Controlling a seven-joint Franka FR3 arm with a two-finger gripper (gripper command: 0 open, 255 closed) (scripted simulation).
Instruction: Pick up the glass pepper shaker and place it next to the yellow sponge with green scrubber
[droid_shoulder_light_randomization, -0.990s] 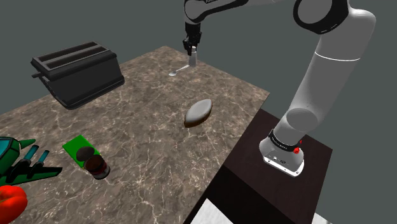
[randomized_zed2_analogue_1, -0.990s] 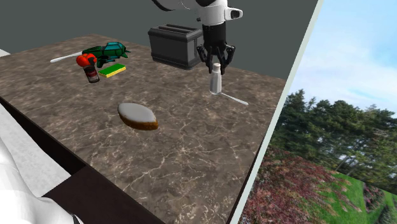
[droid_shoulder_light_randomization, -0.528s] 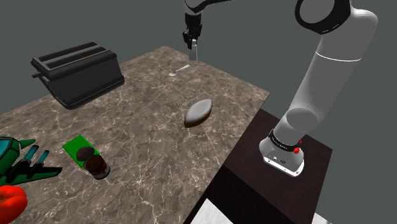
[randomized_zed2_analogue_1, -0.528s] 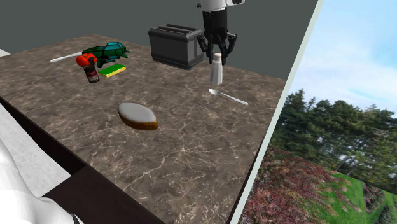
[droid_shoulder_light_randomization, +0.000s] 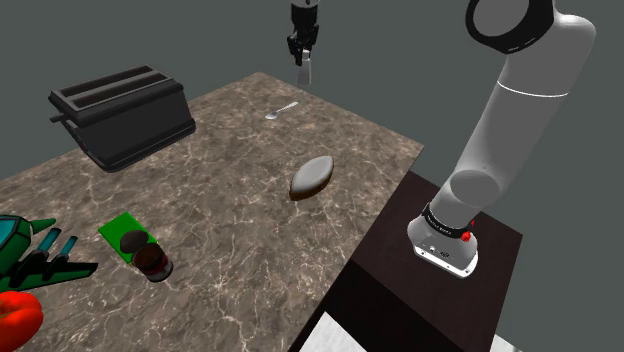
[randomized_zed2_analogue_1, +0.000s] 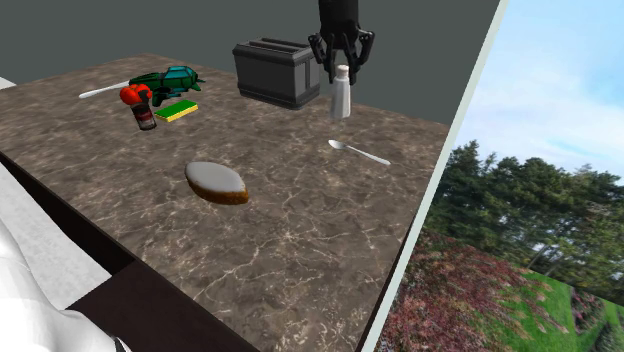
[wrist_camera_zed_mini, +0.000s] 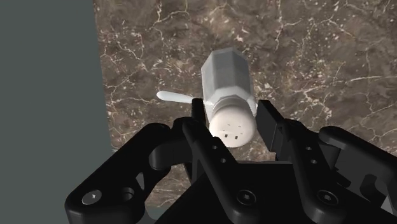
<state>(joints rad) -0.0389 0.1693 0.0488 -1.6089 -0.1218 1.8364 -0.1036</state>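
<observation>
— While it hangs up there, what have the jaws got?
— They're clamped on the white shaker (randomized_zed2_analogue_1: 341, 93), near its cap, clear of the desk (randomized_zed2_analogue_1: 300, 240), right over the spoon (randomized_zed2_analogue_1: 361, 153).
— And the sponge (randomized_zed2_analogue_1: 178, 110)?
— Well apart, far across the desk.

A white pepper shaker (randomized_zed2_analogue_1: 341, 98) is being held upright by its cap between the fingers of the black gripper (randomized_zed2_analogue_1: 342, 68), above the marbled table (randomized_zed2_analogue_1: 300, 230) and just right of the dark toaster (randomized_zed2_analogue_1: 268, 72). A pale spoon (randomized_zed2_analogue_1: 361, 153) is lying below it (slightly toward the view's right). The yellow-and-green sponge (randomized_zed2_analogue_1: 177, 110) is resting well apart, beside a dark jar (randomized_zed2_analogue_1: 146, 117).
</observation>
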